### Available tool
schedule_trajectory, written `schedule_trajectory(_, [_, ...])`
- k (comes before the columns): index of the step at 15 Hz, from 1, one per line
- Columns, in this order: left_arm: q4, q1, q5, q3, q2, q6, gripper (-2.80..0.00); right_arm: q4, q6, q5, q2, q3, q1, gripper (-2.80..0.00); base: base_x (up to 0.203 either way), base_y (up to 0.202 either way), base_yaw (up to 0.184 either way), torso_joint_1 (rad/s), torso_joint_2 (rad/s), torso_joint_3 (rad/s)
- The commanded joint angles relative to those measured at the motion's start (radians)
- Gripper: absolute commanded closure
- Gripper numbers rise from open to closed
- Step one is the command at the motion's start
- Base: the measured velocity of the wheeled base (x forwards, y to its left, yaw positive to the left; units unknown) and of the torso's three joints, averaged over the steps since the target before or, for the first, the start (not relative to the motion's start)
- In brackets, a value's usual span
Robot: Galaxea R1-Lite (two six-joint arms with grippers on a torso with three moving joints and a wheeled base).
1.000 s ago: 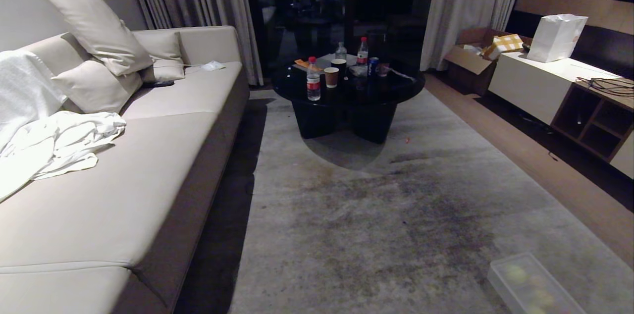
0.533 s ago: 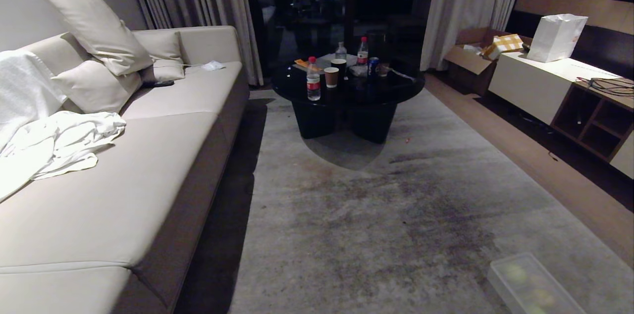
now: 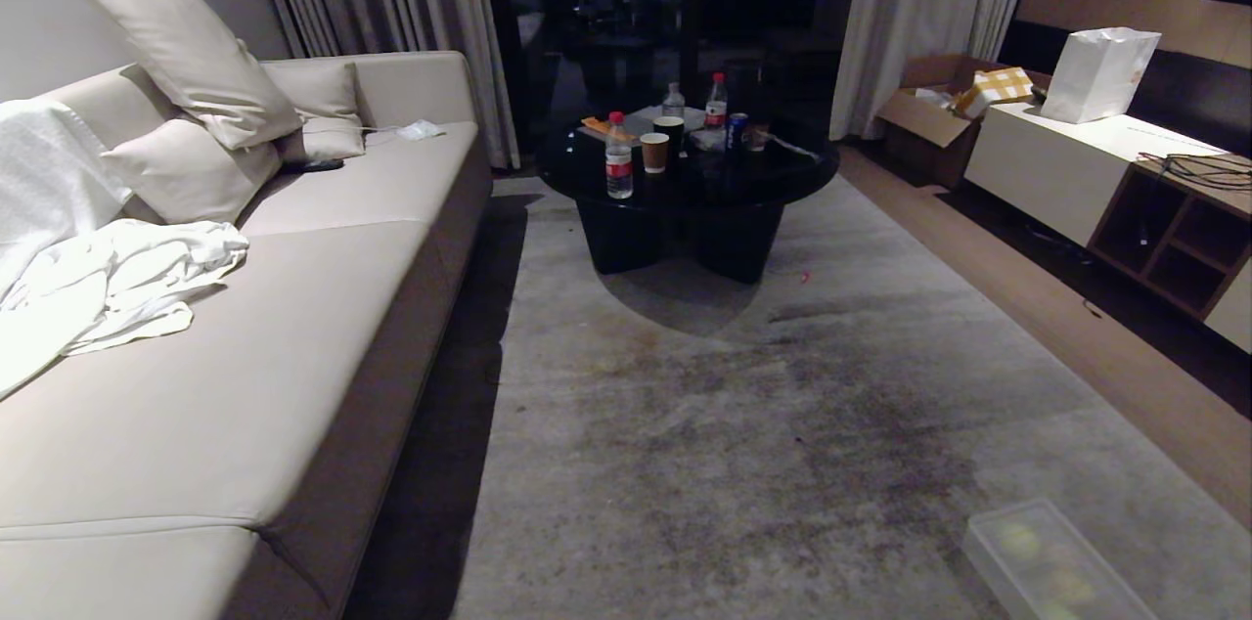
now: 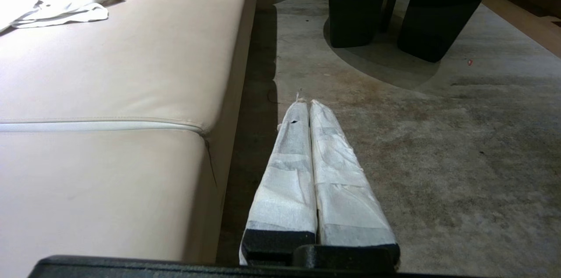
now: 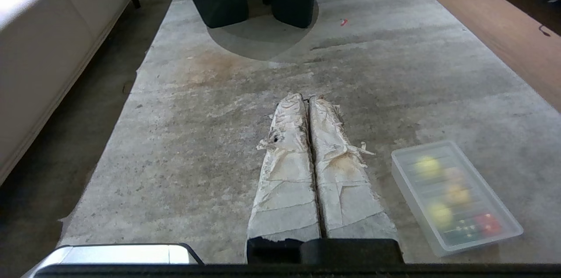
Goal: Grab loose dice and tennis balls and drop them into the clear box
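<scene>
Grey carpet [image 5: 219, 137] beside a beige sofa [image 3: 245, 356] bears the clear box [image 5: 405, 168], holding tennis balls [image 5: 427, 165], while both left gripper [image 4: 305, 102] and right gripper [image 5: 307, 97] hang clenched, empty.

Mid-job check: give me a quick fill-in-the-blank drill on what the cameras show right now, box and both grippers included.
1. The clear box sits on the ____, not on the sofa.
2. The right gripper has its fingers ____.
3. The left gripper hangs over the rug's edge beside the ____.
4. The bottles and cups stand on the round black ____.

Missing words: rug; shut; sofa; table
</scene>
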Motion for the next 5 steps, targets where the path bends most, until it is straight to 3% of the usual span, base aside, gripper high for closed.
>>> schedule_trajectory(1, [0.0, 0.0, 0.001, 0.002, 0.002, -0.001, 0.0, 0.0, -0.002, 0.0, 0.001, 0.0, 0.0, 0.0, 0.0, 0.0, 0.0, 0.0, 0.0, 0.0])
schedule_trajectory(5, [0.0, 0.0, 0.0, 0.002, 0.002, -0.001, 0.0, 0.0, -0.004, 0.002, 0.001, 0.0, 0.001, 0.0, 0.0, 0.0, 0.0, 0.0, 0.0, 0.0])
